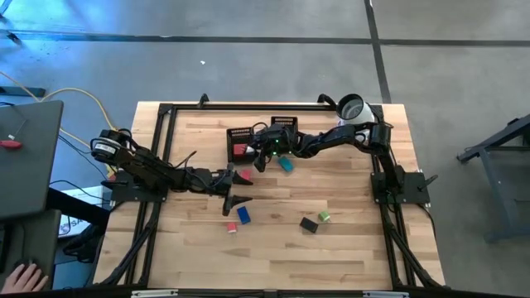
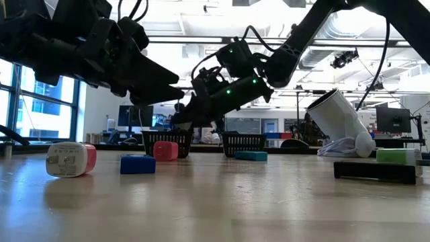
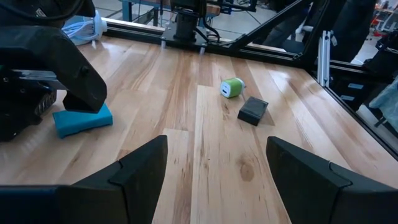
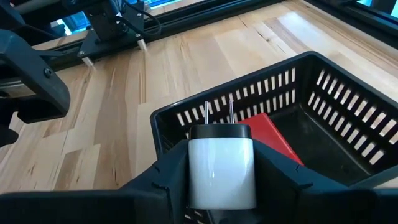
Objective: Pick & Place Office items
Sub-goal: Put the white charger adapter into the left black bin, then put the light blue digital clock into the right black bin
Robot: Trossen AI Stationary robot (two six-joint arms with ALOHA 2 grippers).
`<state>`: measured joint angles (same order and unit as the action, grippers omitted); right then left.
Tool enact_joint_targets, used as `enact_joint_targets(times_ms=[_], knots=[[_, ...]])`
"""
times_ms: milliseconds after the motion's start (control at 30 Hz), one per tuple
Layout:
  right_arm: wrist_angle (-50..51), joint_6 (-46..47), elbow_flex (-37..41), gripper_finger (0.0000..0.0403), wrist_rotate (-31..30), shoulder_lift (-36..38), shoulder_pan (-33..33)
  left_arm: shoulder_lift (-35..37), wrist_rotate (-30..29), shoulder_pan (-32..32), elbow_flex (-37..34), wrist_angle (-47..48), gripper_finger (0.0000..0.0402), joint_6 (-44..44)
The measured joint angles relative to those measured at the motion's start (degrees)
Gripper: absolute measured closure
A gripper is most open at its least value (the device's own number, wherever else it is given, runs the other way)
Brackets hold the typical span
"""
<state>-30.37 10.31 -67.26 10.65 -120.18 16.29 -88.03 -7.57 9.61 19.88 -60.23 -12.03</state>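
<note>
**A:** What are the two pincers doing?

**B:** The right pincer [image 4: 221, 180] is clamped on a small white plug-in charger [image 4: 221, 163], one finger on each side, its two metal prongs pointing away from the wrist. It hangs just above the near wall of a black mesh tray [image 4: 273, 93]. From above, this pincer [image 1: 263, 159] is at the left-hand tray [image 1: 232, 142], in the far middle of the wooden desk [image 1: 348, 248].

**A:** And the left one?

**B:** The left pincer [image 3: 214, 165] stands wide apart and grips nothing; bare desk shows between its fingers. From above it [image 1: 234, 189] sits left of centre.

**A:** How many items, and how many trays?

**B:** Two black mesh trays, side by side; the second [image 1: 284, 126] is just right of the first. One red block [image 4: 270, 134] lies inside the left tray. On the desk from above: a teal piece [image 1: 286, 165] near the right arm, a pink piece [image 1: 245, 175] by the left pincer, a blue block [image 1: 243, 214], a small red-and-white piece [image 1: 232, 227], a black block [image 1: 309, 224] and a green piece [image 1: 324, 217]. With the held charger, that makes eight small items I can count.

**A:** Anything else?

**B:** A white cylinder [image 1: 353, 108] lies at the far right of the desk.
</note>
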Motion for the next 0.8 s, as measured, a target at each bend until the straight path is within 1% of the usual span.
enact_joint_targets(times_ms=[100, 300, 433, 567, 800], knots=[[-0.32, 0.04, 0.0, 0.0242, 0.21, 0.0, 0.0, 0.0, 0.0, 0.0, 0.0, 0.01, 0.0138, 0.0], [-0.31, 0.9, 0.0, 0.0173, -0.37, 0.0, 0.26, 0.0, 0.0, 0.0, 0.0, 0.04, 0.0138, 0.0], [-0.31, 1.65, 0.0, 0.0139, -2.01, 0.0, 0.26, 0.0, 0.01, 0.0, 0.0, 0.14, 0.0138, 0.0], [-0.2, 1.37, 0.0, 0.0126, -2.45, 0.0, 0.26, 0.0, 0.02, 0.0, 0.0, 0.24, 0.0138, 0.0], [3.09, -0.85, -0.02, 0.0134, -3.01, 0.61, 0.22, 0.0, 0.02, 0.0, -0.02, 2.67, 0.0138, -0.72]])
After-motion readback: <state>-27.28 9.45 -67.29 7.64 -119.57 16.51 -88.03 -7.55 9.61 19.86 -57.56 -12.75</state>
